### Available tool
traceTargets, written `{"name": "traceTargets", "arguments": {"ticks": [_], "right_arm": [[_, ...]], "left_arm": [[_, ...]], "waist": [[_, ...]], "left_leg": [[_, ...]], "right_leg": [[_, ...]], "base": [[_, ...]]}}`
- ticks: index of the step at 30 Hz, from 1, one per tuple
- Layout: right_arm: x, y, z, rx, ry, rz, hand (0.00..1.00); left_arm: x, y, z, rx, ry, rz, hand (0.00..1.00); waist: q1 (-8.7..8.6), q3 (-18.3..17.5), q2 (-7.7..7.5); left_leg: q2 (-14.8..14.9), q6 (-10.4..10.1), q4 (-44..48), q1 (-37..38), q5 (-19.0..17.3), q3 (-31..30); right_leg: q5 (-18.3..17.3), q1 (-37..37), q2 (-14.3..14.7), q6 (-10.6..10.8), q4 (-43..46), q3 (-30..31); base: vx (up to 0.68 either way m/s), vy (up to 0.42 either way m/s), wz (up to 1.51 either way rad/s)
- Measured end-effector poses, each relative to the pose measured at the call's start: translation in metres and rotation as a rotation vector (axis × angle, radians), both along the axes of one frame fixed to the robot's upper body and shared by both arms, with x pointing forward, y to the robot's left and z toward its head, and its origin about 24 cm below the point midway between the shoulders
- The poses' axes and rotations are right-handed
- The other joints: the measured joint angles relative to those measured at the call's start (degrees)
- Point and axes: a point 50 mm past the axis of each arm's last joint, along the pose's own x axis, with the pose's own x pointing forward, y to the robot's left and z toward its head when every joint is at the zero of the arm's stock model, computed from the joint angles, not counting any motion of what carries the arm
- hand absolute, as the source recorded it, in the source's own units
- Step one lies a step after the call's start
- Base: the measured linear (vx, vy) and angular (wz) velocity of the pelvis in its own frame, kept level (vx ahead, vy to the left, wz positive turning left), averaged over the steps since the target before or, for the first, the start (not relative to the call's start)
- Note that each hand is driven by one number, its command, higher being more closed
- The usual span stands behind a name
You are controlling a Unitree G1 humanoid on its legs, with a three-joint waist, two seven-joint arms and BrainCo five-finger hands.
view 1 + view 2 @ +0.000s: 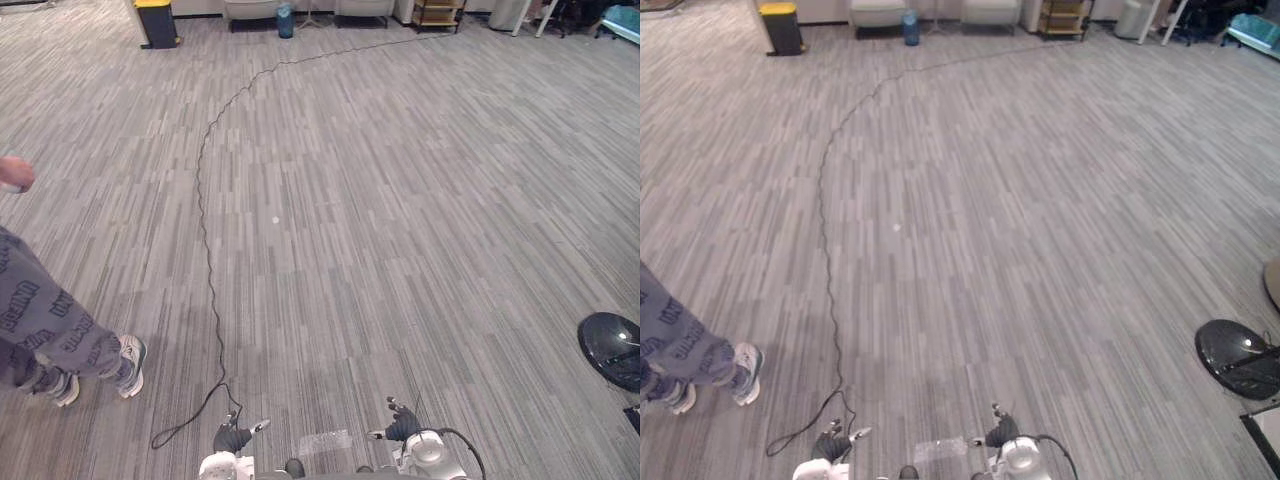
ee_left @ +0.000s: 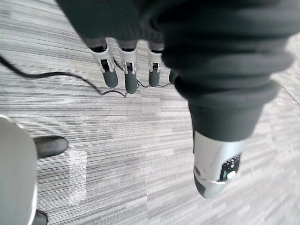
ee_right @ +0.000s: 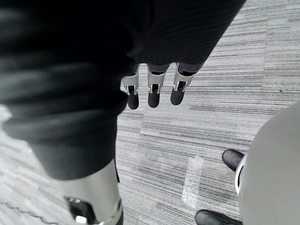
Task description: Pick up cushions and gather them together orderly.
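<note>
Left wrist view: left hand [image 2: 130, 70] hangs, fingers straight (right hand [image 3: 154, 89] likewise).

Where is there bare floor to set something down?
The broad carpet ahead of the left hand and right hand, both open and empty, is free, bordered by the person's shoes on the left and the black round base on the right. It is crowded along the far wall: yellow-topped bin, chairs, shelf unit.

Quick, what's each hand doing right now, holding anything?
Left hand: open, holding nothing.
Right hand: open, holding nothing.
</note>
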Motion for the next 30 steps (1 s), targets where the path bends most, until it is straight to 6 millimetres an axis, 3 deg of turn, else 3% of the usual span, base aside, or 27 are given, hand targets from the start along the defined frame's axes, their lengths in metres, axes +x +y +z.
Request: {"name": "traceTargets", "arguments": {"ticks": [30], "right_arm": [[-0.016, -0.018, -0.007, 0.043, 0.066, -0.246, 0.00]], "left_arm": [[-0.004, 0.002, -0.004, -0.010, 0.053, 0.011, 0.00]], "waist": [[-0.04, -0.73, -0.42]], "left_leg": [[0.34, -0.68, -0.03, -0.61, 1.07, -2.16]], "right_leg": [[-0.48, 0.74, 0.12, -0.67, -0.04, -2.72]], "base": [[-0.01, -0.010, 0.04]]}}
